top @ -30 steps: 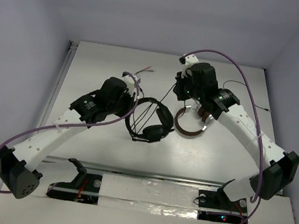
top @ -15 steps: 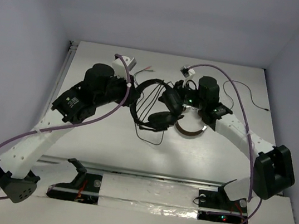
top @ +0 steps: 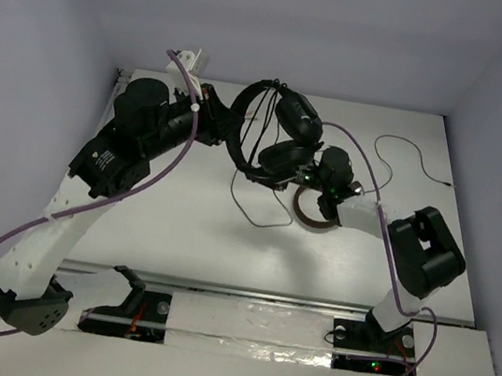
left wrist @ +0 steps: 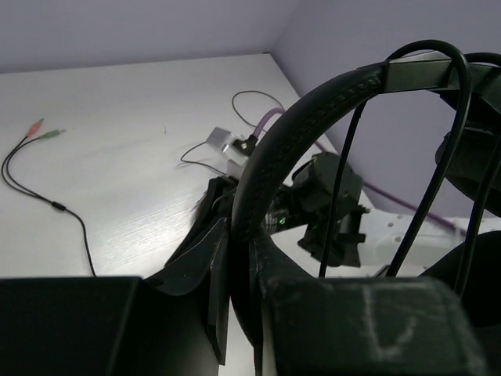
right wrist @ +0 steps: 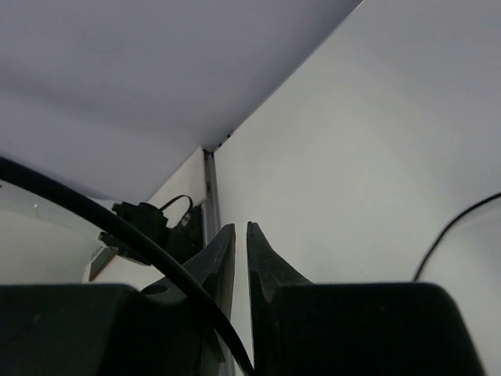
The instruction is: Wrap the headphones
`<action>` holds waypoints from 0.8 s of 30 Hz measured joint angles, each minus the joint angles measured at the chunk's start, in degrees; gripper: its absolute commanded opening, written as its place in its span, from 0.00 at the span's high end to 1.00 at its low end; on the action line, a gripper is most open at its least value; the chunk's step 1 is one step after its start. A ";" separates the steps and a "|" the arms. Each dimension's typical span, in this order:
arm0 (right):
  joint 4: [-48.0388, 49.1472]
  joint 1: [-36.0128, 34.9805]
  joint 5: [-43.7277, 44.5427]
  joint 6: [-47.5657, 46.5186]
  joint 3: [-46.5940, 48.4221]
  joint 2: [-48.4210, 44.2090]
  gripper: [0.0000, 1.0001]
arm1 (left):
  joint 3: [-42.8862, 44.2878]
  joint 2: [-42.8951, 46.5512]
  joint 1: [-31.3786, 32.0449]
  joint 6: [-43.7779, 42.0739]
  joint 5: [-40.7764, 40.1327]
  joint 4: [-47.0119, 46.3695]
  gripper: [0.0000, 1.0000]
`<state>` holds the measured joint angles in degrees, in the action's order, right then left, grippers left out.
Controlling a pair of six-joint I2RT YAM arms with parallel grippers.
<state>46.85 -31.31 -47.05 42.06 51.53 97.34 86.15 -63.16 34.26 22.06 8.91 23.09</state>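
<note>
The black headphones (top: 278,135) hang in the air over the back middle of the table. My left gripper (top: 221,125) is shut on their padded headband (left wrist: 262,176), with cable strands (left wrist: 338,188) wound across it. Their pink and green plugs (left wrist: 35,126) lie on the table. A slack cable loop (top: 261,216) hangs below the earcups towards my right gripper (top: 297,181). In the right wrist view that gripper (right wrist: 240,233) shows only a thin slit, and the black cable (right wrist: 149,251) crosses its left finger into the base of the slit.
The brown-banded headphones (top: 314,218) lie on the table just below my right wrist. A thin black cable (top: 407,153) curls at the back right. The white walls close in the table at the back and both sides.
My left arm has lifted the headphones up and towards the back. My right arm has folded in and swung left under the earcups. A cable loop now hangs below.
</note>
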 measured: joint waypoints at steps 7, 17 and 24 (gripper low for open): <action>8.11 -4.09 -1.11 4.55 -0.28 5.64 0.82 | 1.29 -2.21 -2.84 3.61 0.17 -1.62 1.00; 13.57 -11.65 -0.63 7.10 -5.75 7.85 0.78 | 3.52 -4.72 -7.76 7.30 -5.57 -5.55 1.00; 14.69 -18.01 2.08 7.50 -13.29 6.58 0.97 | -0.81 -5.46 -10.32 10.21 -11.85 -10.14 1.00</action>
<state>61.54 -49.32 -44.97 49.56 38.24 103.92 85.34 -68.62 23.94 32.27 -2.94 12.95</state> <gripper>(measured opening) 0.097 0.072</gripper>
